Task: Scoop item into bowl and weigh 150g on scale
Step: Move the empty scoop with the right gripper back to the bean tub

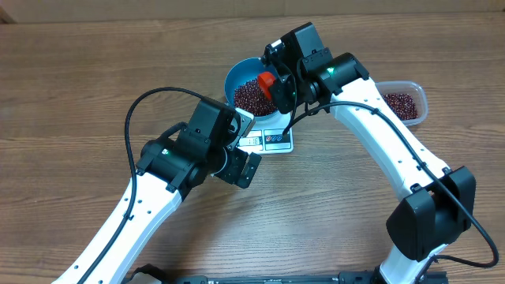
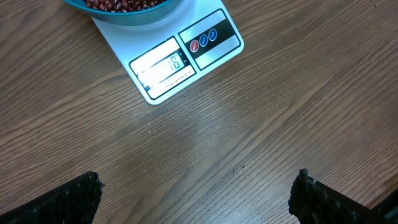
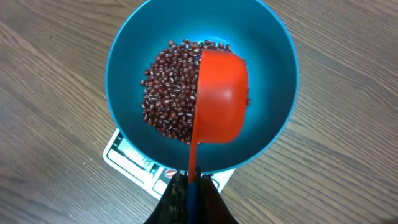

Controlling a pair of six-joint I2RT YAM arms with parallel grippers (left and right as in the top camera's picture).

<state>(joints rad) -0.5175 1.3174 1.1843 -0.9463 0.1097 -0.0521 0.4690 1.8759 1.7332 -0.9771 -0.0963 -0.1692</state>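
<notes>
The right gripper is clamped on the red scoop by its handle, tipping it over the blue bowl atop the scale to drop beans in, while the left gripper, jaws wide apart and empty, hovers beside the scale, likely to read its display.

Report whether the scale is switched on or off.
On. The scale has a lit display showing dark digits; the exact reading is too blurred to tell.
</notes>
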